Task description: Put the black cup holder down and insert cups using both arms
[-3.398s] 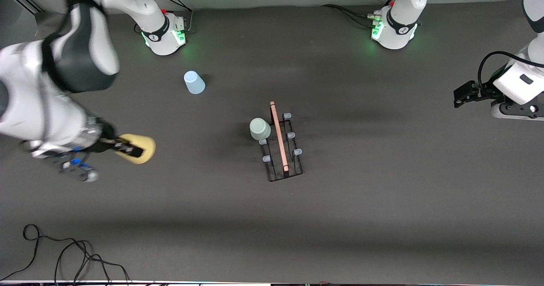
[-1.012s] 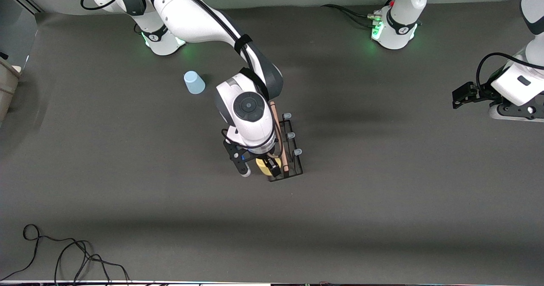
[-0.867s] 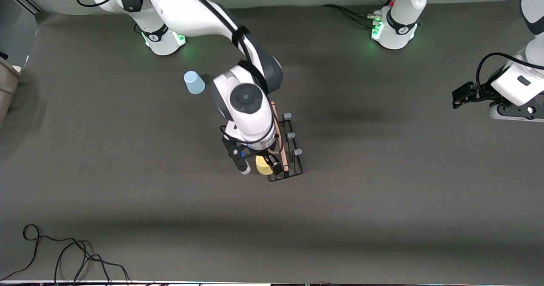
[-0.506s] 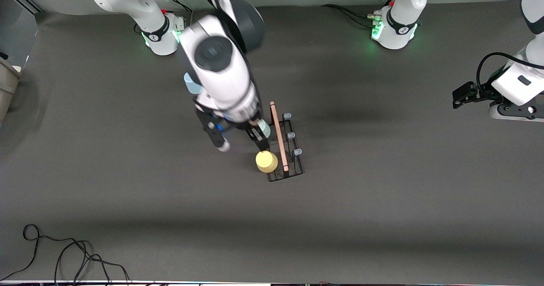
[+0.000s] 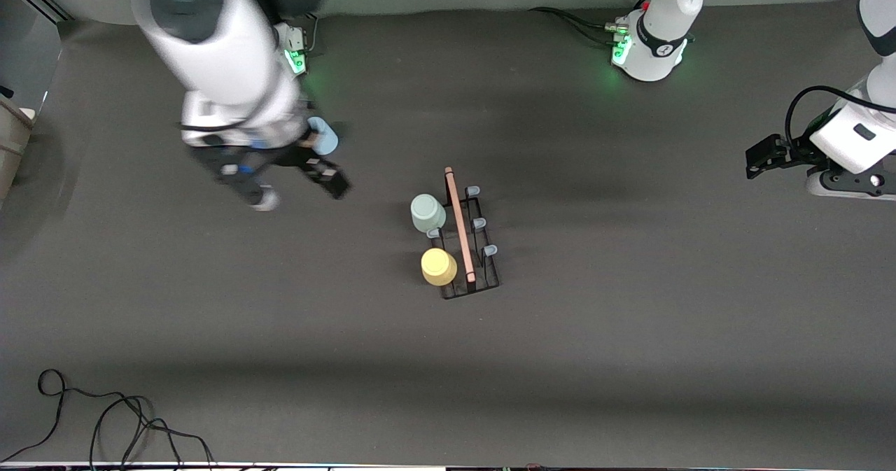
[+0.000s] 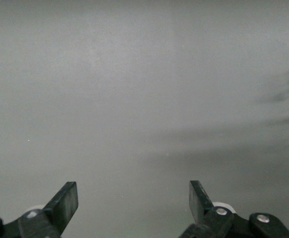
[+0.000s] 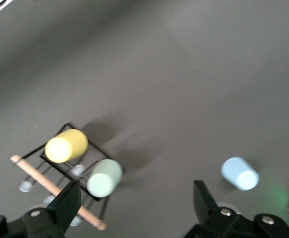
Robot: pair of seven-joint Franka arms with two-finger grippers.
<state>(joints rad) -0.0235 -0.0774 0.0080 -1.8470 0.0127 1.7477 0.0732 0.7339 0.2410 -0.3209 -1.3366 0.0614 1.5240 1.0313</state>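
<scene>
The black cup holder (image 5: 483, 268) stands mid-table with its wooden rod (image 5: 459, 222) on top. A mint green cup (image 5: 428, 213) and a yellow cup (image 5: 439, 266) sit upside down on pegs on its side toward the right arm's end. A light blue cup (image 5: 323, 137) stands upside down near the right arm's base. My right gripper (image 5: 318, 170) is open and empty, up in the air beside the blue cup. Its wrist view shows the holder (image 7: 55, 191), yellow cup (image 7: 66, 145), mint cup (image 7: 105, 178) and blue cup (image 7: 240, 173). My left gripper (image 5: 759, 159) is open, empty, and waits at the left arm's end.
Loose black cables (image 5: 105, 422) lie at the table's corner nearest the front camera, at the right arm's end. The left wrist view shows only bare grey table (image 6: 144, 99). Several holder pegs (image 5: 490, 250) on the side toward the left arm carry nothing.
My right gripper brought the yellow cup to the holder, let it go on a peg, then rose and swung away toward the light blue cup. The left arm has not moved.
</scene>
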